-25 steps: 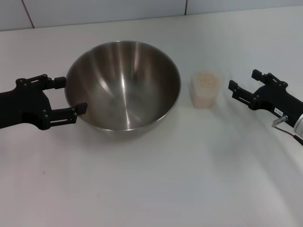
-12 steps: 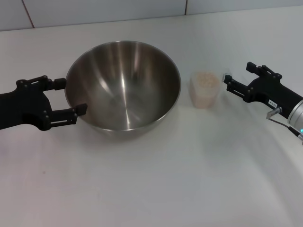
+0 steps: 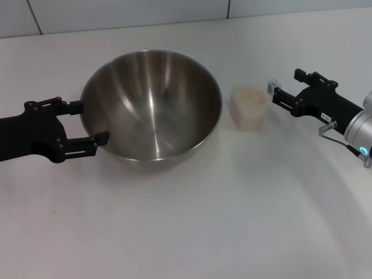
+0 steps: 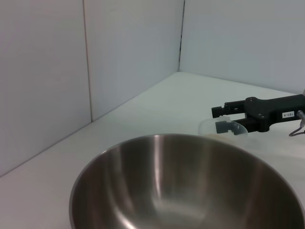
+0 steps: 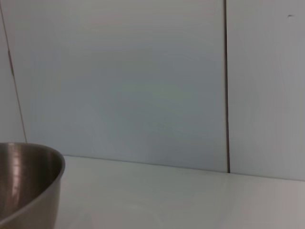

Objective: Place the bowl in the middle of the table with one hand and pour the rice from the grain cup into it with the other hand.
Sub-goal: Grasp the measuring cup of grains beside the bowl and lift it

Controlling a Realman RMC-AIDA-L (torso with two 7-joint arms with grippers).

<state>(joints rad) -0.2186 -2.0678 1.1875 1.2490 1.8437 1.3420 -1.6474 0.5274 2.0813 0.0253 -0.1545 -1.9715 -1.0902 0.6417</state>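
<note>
The right gripper (image 3: 283,92) hovers spread beside the cup (image 3: 251,108) of rice (image 3: 250,96) — jaws wide enough to straddle it, gripping nothing. The left gripper (image 3: 88,124), also spread, brackets the bowl (image 3: 151,103) rim mid-table (image 3: 192,215) — perhaps steadying it for the pour.

Bowl (image 4: 190,186) below, right claw (image 4: 223,119) beyond.

A pale tiled wall (image 3: 128,11) with dark grout seams rises behind the work surface.
</note>
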